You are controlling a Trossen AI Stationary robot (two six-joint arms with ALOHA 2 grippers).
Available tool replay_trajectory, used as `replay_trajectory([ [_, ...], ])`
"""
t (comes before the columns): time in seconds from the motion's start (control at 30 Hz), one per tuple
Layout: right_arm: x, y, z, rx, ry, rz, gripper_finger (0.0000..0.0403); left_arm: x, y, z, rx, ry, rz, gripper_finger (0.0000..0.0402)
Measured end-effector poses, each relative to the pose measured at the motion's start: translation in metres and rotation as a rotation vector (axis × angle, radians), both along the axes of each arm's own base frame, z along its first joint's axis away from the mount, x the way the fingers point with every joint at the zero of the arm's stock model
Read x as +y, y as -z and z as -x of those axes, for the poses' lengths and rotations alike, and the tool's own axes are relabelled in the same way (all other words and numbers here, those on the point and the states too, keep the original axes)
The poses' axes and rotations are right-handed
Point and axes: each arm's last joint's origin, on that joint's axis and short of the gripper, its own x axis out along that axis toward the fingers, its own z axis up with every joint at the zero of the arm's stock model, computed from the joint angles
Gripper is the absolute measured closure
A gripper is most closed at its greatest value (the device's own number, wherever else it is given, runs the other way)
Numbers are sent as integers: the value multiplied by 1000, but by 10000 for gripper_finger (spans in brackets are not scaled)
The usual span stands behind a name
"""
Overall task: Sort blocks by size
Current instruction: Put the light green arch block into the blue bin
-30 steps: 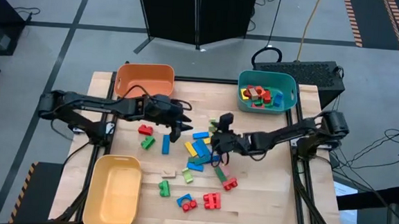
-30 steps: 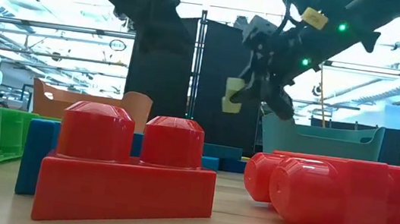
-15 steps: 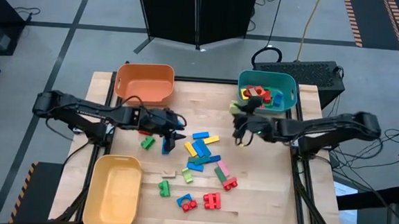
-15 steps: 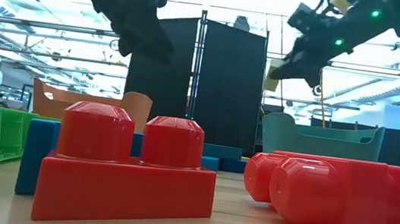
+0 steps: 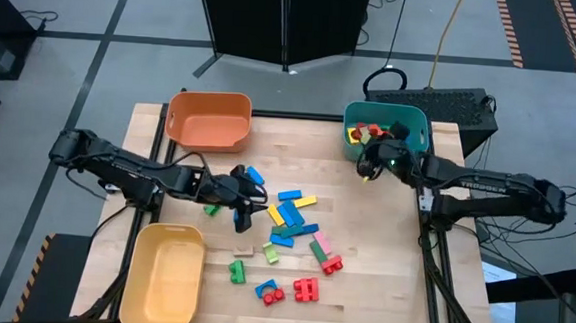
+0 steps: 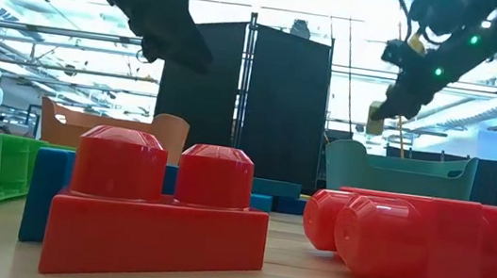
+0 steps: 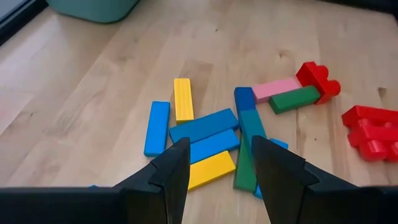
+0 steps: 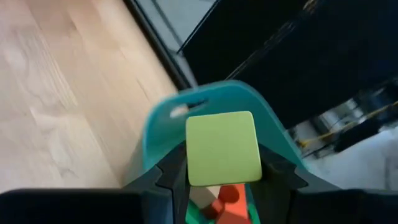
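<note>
— At the table's near edge, what is lying there?

— Red studded bricks (image 5: 305, 289) and a couple of green pieces, untouched. Beside them the yellow bin (image 5: 166, 274) shows nothing inside.

— And the middle of the table?

— The loose blocks (image 5: 290, 214), blue, yellow, green and pink bars, are bunched there. The left gripper (image 5: 242, 201) hovers at their left side, its claw partly spread and holding nothing. Its wrist view shows bare wood and bars between the two fingers.

— What has changed in the last second?

— The right gripper (image 5: 368, 169) was over that pile a second ago. It has swung to the far right and now sits at the near rim of the teal bin (image 5: 386, 109). Its claw is clamped on a yellow-green block (image 8: 222, 148), a square face gripped from both sides.

— So what does that mean for the sort?

— I judge this block is about to join that bin's size group, with only the release left.

— What do the far bins hold?

— The teal bin has red, green and blue blocks. The orange bin (image 5: 208, 127), far left, looks empty.
</note>
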Motion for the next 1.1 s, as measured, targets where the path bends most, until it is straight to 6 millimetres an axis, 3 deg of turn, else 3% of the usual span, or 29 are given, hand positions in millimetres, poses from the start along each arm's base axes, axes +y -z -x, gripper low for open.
replay_trajectory([
  [0.27, -41, 17, 23, -52, 73, -164, 280, -4, 12, -5, 48, -11, 4, 235],
  [0.7, -97, 51, 37, -120, 149, -301, 279, -4, 35, -15, 120, -59, -24, 235],
  [0.93, -114, 66, 47, -153, 263, -369, 254, -4, 38, -15, 139, -63, -20, 235],
  [1.1, -117, 61, 53, -189, 293, -354, 221, -6, 38, -15, 140, -54, -18, 235],
])
